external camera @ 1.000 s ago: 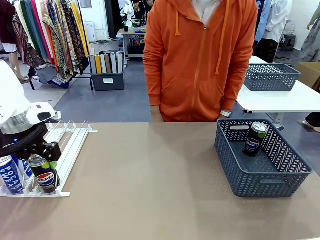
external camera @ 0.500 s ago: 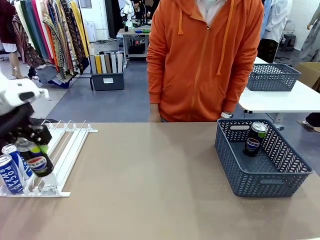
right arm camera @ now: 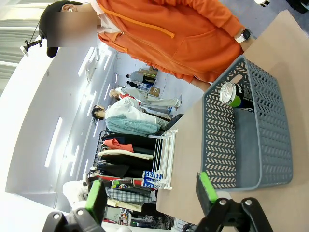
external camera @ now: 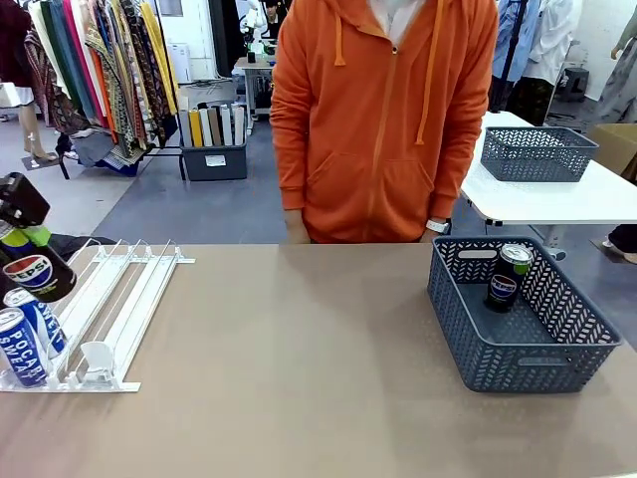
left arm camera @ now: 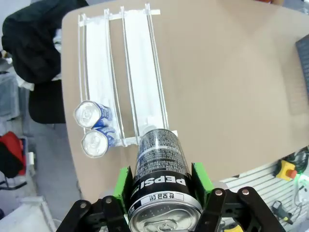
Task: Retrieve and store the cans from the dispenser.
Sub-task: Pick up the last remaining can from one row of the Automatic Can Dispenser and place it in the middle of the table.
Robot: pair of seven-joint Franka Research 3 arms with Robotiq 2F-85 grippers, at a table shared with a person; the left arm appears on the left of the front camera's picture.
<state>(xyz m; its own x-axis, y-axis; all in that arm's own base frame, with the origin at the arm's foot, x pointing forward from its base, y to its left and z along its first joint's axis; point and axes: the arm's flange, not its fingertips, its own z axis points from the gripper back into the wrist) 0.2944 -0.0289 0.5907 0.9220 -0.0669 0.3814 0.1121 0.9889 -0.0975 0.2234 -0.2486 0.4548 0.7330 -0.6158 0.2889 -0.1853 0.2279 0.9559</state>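
The left gripper (left arm camera: 161,191) clamps a dark aluminium Pepsi can (external camera: 38,274) aslant above the white plastic sloped dispenser (external camera: 119,299) (two blue-and-white cans (external camera: 22,344) sit at its low end); it could slip on the carry to the grey mesh basket (external camera: 518,360) at right. The right gripper (right arm camera: 150,193) stands open, empty

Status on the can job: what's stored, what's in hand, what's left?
Done: one black-and-green can stands in the grey mesh basket. In hand: the left tool is shut on a Pepsi can, held in the air off the dispenser. Left: two Pocari Sweat cans wait in the dispenser, and the held can isn't in the basket yet.
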